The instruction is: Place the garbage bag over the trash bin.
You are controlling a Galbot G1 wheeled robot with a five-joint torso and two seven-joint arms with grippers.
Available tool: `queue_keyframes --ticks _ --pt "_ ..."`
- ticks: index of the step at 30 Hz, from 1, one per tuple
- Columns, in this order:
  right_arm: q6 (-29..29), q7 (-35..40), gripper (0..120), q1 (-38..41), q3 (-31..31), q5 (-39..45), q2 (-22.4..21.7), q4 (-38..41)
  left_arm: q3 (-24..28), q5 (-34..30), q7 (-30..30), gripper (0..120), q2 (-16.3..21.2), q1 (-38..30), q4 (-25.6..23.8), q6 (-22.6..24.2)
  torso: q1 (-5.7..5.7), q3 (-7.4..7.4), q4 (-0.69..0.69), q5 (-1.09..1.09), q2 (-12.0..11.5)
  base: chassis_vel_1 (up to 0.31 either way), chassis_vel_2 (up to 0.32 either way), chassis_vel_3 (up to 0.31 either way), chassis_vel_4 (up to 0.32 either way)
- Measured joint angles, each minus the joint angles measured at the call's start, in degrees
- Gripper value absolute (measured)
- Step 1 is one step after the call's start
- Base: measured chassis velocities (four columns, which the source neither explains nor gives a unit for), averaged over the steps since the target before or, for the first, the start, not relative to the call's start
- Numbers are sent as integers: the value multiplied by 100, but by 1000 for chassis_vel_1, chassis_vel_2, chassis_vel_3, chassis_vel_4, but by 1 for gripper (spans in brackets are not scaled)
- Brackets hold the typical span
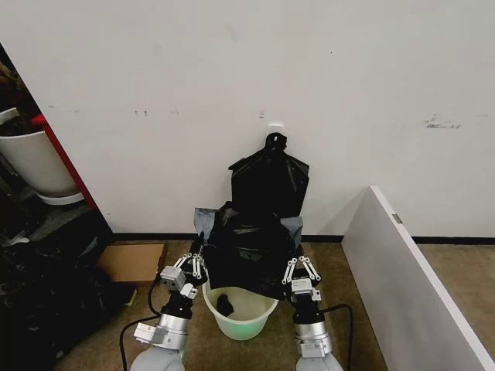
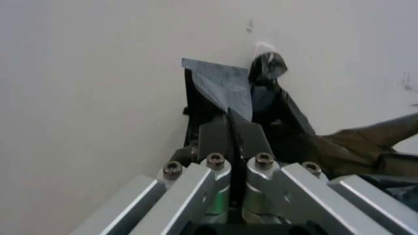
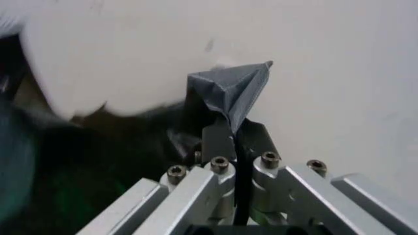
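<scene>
The glossy black garbage bag (image 1: pixel 247 251) hangs stretched between my two grippers, just above the far rim of the trash bin (image 1: pixel 241 317). The bin is round and cream-white with a greenish base, and it stands on the floor between my arms. My left gripper (image 1: pixel 199 241) is shut on the bag's left corner (image 2: pixel 222 85). The right gripper (image 1: pixel 295 246) is shut on the right corner (image 3: pixel 235 88). In both wrist views the fingers (image 2: pixel 216 134) (image 3: pixel 219 137) pinch the film flat. The bag hides the bin's far edge.
A bunch of black bags (image 1: pixel 271 182) knotted at the top hangs on the wall behind. A small black scrap (image 1: pixel 224 301) lies inside the bin. A white pot (image 1: pixel 35 158) with a red part and a cardboard box (image 1: pixel 131 261) are left; a white panel (image 1: pixel 402 270) is right.
</scene>
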Motion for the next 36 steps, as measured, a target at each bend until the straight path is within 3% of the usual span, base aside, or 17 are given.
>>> queue_keyframes --ticks 2,4,5,8,9,14,29,36 --pt "-170 -176 0 14 -121 20 -137 89 -2 14 0 0 72 -3 -77 69 1 3 -11 9 -1 0 0 0 0" --pt "-302 -552 0 30 -108 8 -329 408 -25 13 6 0 167 -31 -205 149 0 1 -6 18 -1 0 0 0 0" --pt "-347 -733 0 66 17 1 -445 553 -49 12 12 0 210 -43 -252 178 0 1 -3 2 0 0 0 0 0" --pt "-375 -1041 0 121 195 -29 -638 773 -80 4 46 0 271 -63 -328 217 0 1 -6 -11 0 0 0 0 0" --pt "-379 -1167 0 146 261 -57 -731 841 -89 3 77 0 297 -61 -358 237 0 1 -3 -5 0 0 0 0 0" --pt "-383 -1392 0 253 421 -76 -1067 968 -103 108 126 0 344 56 -375 281 0 1 -2 -14 -1 0 0 0 0" --pt "-803 -780 0 439 -415 592 -1357 225 -164 755 -93 0 282 281 -327 452 0 0 -2 -19 0 0 0 0 0" --pt "-888 -515 0 700 -645 869 -1415 -593 -23 949 -132 0 209 304 283 464 0 0 -2 -19 0 0 0 0 0"
